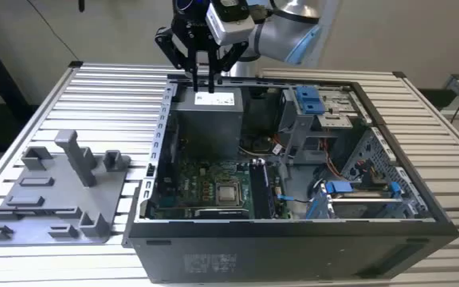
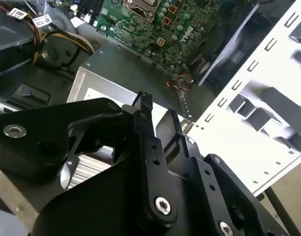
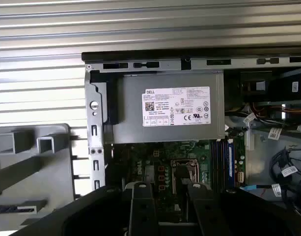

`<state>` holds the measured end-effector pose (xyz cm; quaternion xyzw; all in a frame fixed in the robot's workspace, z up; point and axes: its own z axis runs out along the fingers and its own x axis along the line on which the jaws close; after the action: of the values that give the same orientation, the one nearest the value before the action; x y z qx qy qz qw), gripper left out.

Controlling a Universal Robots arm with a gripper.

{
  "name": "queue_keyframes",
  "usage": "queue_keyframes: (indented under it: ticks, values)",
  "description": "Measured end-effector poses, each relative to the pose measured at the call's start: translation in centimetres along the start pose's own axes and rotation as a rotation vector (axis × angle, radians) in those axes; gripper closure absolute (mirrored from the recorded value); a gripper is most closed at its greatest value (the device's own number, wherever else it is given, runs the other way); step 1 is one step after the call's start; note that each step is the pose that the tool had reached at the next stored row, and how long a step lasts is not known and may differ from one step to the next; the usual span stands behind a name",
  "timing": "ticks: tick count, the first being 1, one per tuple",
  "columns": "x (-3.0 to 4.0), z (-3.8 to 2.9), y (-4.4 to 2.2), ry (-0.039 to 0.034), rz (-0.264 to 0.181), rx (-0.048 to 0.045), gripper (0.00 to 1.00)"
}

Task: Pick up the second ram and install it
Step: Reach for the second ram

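Above power supply (image 1: 205, 128) edge, tool (image 1: 202, 89)

Open computer case (image 1: 293, 254) sitting on a slatted metal table (image 1: 102, 101). Inside there's a grey power supply (image 1: 210, 122) with a white label, a green motherboard (image 1: 201, 188) right next to it, plus blue drive brackets (image 1: 309, 98). A grey plastic tray (image 1: 58, 200) lies beside the case, on the exterior view's left.

In the exterior view I have the computer case (image 1: 293, 245) on the table (image 1: 110, 84), the tray (image 1: 54, 221) at its nine o'clock; inside, power supply (image 1: 210, 122) at eleven, motherboard (image 1: 201, 185) at seven, gripper (image 1: 202, 89) above the power supply
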<state>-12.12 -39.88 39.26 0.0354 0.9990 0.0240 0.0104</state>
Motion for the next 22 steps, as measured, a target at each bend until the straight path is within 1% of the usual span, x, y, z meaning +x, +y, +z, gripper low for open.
queue_keyframes:
  ticks: [11,14,16,22]
  values:
    - [0.0,0.0,0.0,0.0,0.0,0.0,0.68]
    - [0.14,-0.01,-0.01,0.0,0.0,0.0001,0.68]
    - [0.5,-0.02,-0.04,0.0002,0.0,0.0002,0.68]
    - [1.92,-0.01,-0.14,0.0007,0.0,0.0,0.68]
